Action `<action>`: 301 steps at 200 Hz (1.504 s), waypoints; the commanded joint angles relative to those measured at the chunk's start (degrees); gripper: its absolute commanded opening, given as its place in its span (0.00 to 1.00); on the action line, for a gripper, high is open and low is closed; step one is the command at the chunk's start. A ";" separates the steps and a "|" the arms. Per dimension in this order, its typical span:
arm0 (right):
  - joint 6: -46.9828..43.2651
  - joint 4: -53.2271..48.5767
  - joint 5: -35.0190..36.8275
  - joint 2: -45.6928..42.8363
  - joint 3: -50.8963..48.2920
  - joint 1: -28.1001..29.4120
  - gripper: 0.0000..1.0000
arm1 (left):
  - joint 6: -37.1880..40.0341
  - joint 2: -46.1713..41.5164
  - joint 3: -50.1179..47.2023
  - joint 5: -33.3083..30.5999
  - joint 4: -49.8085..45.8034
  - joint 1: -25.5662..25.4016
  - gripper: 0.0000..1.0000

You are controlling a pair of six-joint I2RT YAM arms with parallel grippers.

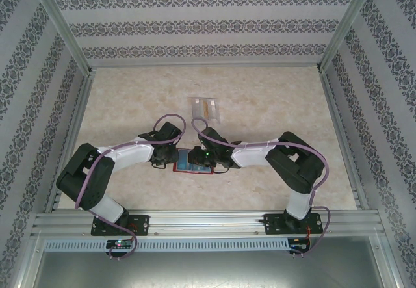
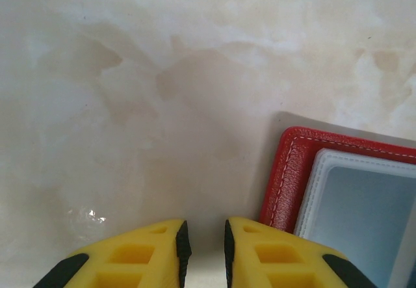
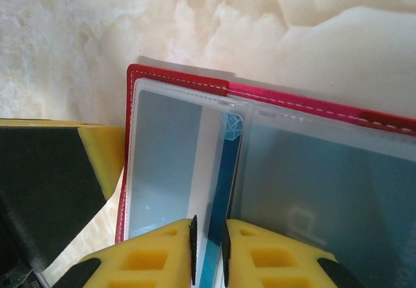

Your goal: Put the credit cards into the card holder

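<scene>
Top view first: my left arm [image 1: 123, 153] and right arm [image 1: 260, 153] meet at mid-table over the wallet [image 1: 184, 166]. It lies open and flat on the table [image 1: 130, 106], and the wrists cover most of it. Farther back, well apart from the wallet, sits a clear case [image 1: 207, 108] with something tan inside, too small for me to make out.

On the left wrist camera, the left gripper [image 2: 204, 246] is low over bare table. Its pads stand a narrow slit apart with nothing between them. The wallet's red stitched corner lies just to the right of the right finger, with a grey-blue pocket inside the rim. I cannot tell whether the finger touches it.

On the right wrist camera, the right gripper [image 3: 208, 249] is part open around the blue card [image 3: 227, 171], which stands edge-on between the pads. The card runs away from the fingers along the wallet's fold, between the left and right pockets. Its far end, near the red top edge, looks to be under clear plastic, but I cannot say which pocket it is in. Both pockets show grey-blue, and I cannot tell whether either holds a card. A finger of the left gripper sits just beside the wallet's left edge
</scene>
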 commanded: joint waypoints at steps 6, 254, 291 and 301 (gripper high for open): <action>-0.89 -1.44 0.42 2.42 1.63 0.71 0.20 | -0.49 7.28 -2.67 10.24 11.35 -0.40 0.26; -5.33 -5.30 3.31 -13.88 -8.50 -1.66 0.35 | 1.39 -3.44 -2.08 10.86 5.94 1.80 0.36; -2.64 -11.99 6.82 -14.08 -8.15 -1.15 0.42 | 1.17 -3.46 -2.85 10.96 7.16 1.76 0.37; -1.45 -13.43 7.53 -14.39 -8.20 -0.90 0.42 | 1.09 -3.57 -2.85 10.95 7.03 1.76 0.37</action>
